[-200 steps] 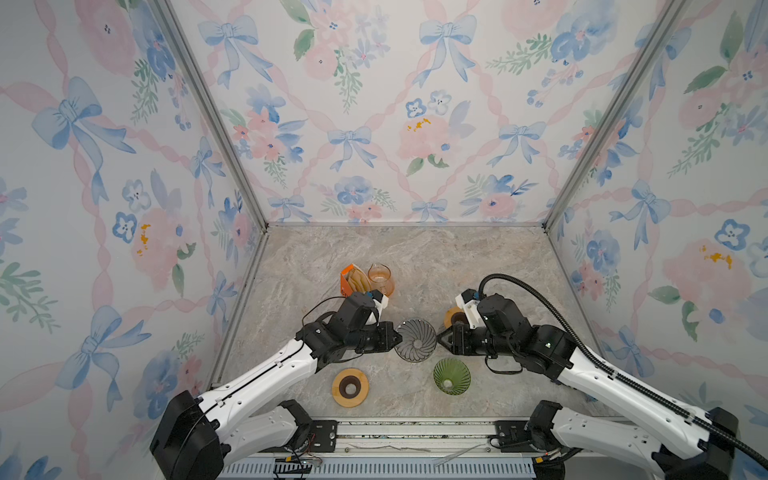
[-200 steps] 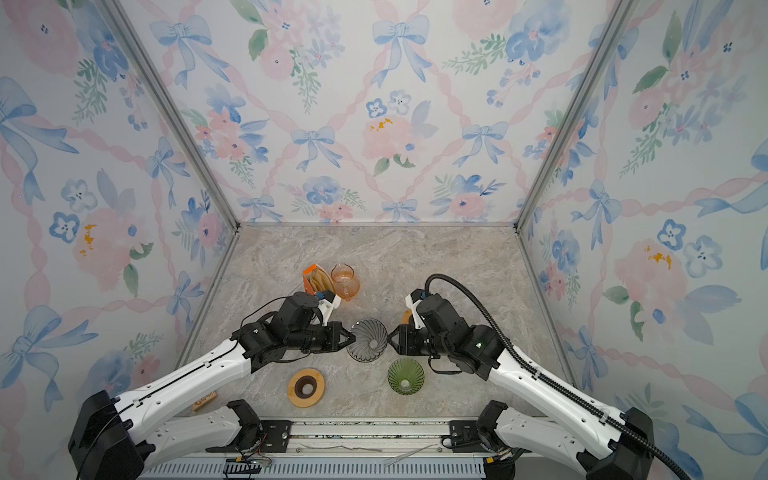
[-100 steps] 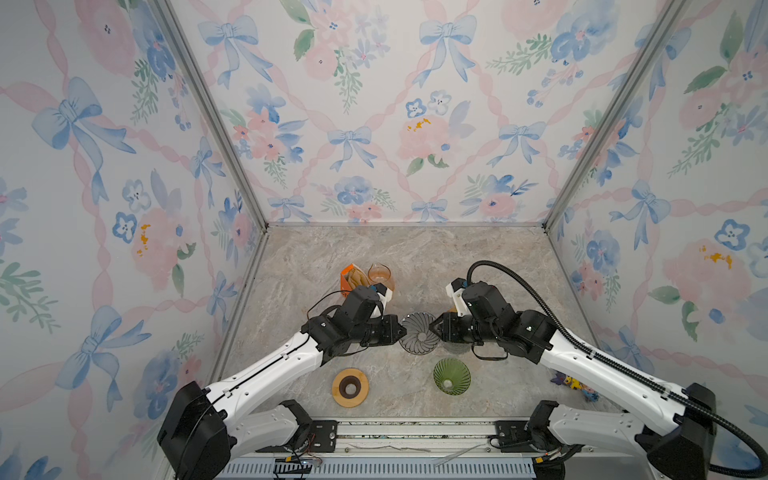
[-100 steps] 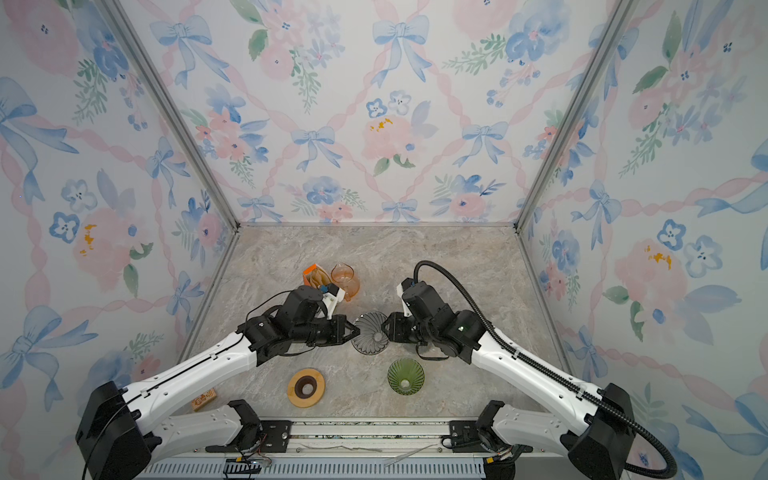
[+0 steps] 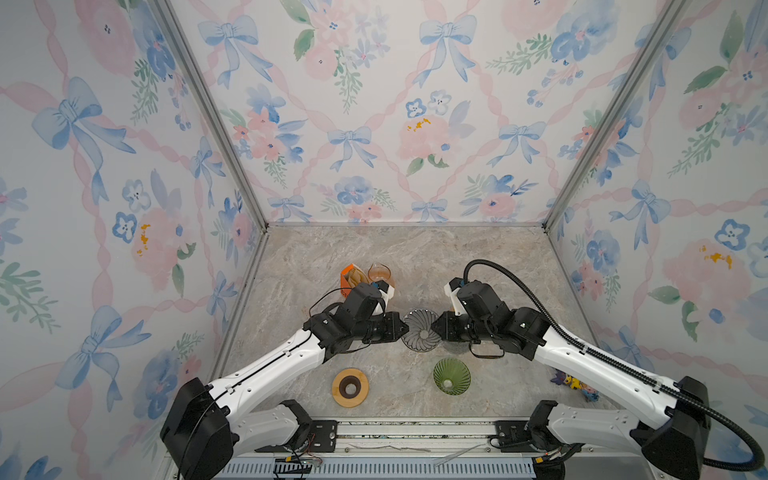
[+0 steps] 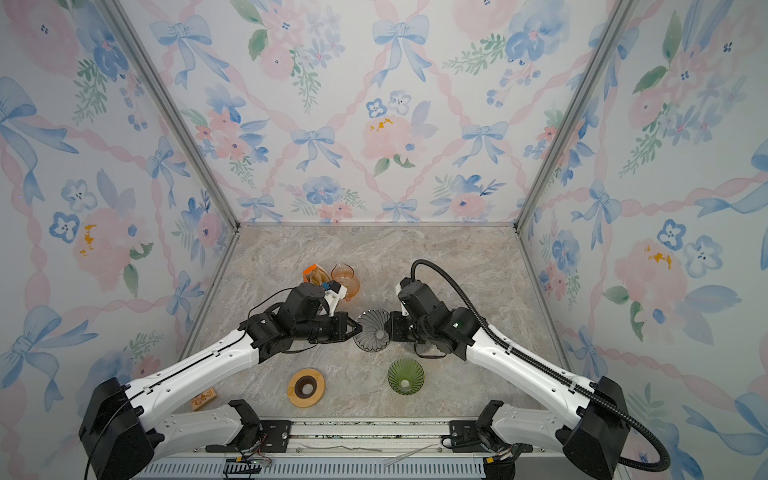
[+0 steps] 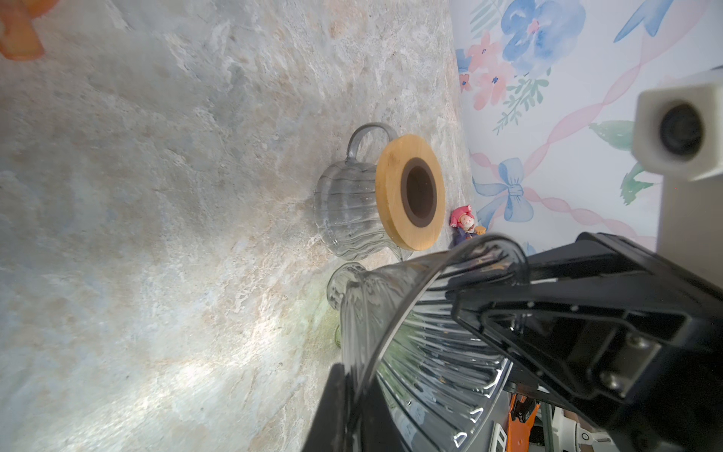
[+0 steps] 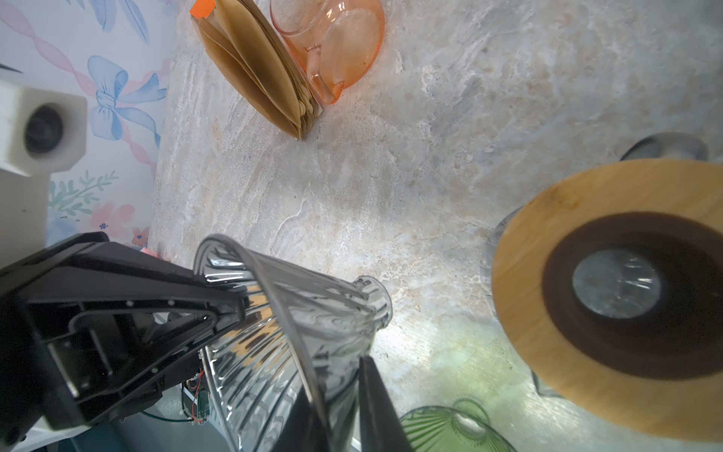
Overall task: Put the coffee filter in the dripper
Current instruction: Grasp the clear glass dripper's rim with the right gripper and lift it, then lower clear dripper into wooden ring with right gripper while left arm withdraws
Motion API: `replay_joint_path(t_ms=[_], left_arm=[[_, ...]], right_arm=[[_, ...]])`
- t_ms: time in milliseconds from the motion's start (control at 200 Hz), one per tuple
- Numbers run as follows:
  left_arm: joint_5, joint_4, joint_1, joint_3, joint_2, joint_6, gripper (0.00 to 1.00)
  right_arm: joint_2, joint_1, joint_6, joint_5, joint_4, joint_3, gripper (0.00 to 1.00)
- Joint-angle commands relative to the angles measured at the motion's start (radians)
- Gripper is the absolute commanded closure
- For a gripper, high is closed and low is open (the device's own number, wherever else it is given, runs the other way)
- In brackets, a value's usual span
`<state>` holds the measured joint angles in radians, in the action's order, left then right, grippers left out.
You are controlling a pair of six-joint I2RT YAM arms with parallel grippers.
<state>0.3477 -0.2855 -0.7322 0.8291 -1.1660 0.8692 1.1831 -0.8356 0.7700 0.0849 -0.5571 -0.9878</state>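
Note:
A clear ribbed glass dripper (image 5: pixel 419 334) (image 6: pixel 372 330) hangs mouth up between my two grippers at mid-table. My left gripper (image 5: pixel 404 328) (image 6: pixel 358 328) is shut on its left rim, one finger inside and one outside, as the left wrist view shows (image 7: pixel 352 391). From the opposite side my right gripper (image 5: pixel 434 326) (image 6: pixel 388 326) pinches the right rim (image 8: pixel 336 391). The dripper (image 7: pixel 422 352) (image 8: pixel 313 313) is empty. Brown paper coffee filters (image 5: pixel 354 276) (image 6: pixel 318 276) (image 8: pixel 258 78) stand in an orange holder behind the left arm, untouched.
An orange glass carafe (image 5: pixel 379 272) (image 8: pixel 336 43) stands beside the filters. At the front are a wooden ring with a brown centre (image 5: pixel 350 387) (image 7: pixel 410 191) and a green dripper (image 5: pixel 451 375) (image 8: pixel 450 430). A small toy figure (image 5: pixel 575 382) lies at the right wall.
My right gripper has narrowed its jaws onto the dripper's right rim. Both grippers and the dripper have shifted slightly toward the back of the table.

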Motion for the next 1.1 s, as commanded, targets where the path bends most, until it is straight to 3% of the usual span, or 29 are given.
replay_joint_path(t_ms=[0,190,350,455,535,605,795,1095], left_arm=[[-0.012,0.020,-0.006,0.031,-0.007,0.017,0.88],[-0.014,0.020,-0.027,0.056,-0.014,0.017,0.84],[-0.003,0.019,-0.033,0.066,-0.006,-0.006,0.71],[0.006,0.019,-0.036,0.068,0.023,-0.081,0.47],[-0.016,0.019,-0.036,0.069,0.066,-0.131,0.18],[-0.043,0.019,-0.038,0.072,0.103,-0.177,0.02],[-0.066,0.063,-0.038,0.047,0.170,-0.279,0.02],[-0.006,0.171,-0.049,0.009,0.188,-0.349,0.02]], right_arm=[[-0.001,-0.010,-0.002,-0.044,-0.025,-0.027,0.85],[-0.011,-0.010,0.011,-0.050,-0.013,-0.017,0.88],[-0.046,0.001,0.032,-0.054,0.002,-0.001,0.90],[-0.080,0.034,0.037,-0.049,-0.009,0.005,0.90],[-0.105,0.058,0.030,-0.041,-0.029,0.005,0.90],[-0.125,0.088,0.018,-0.025,-0.057,-0.002,0.90],[-0.166,0.191,-0.016,0.042,-0.143,-0.017,0.89],[-0.168,0.346,-0.059,0.124,-0.241,-0.038,0.89]])
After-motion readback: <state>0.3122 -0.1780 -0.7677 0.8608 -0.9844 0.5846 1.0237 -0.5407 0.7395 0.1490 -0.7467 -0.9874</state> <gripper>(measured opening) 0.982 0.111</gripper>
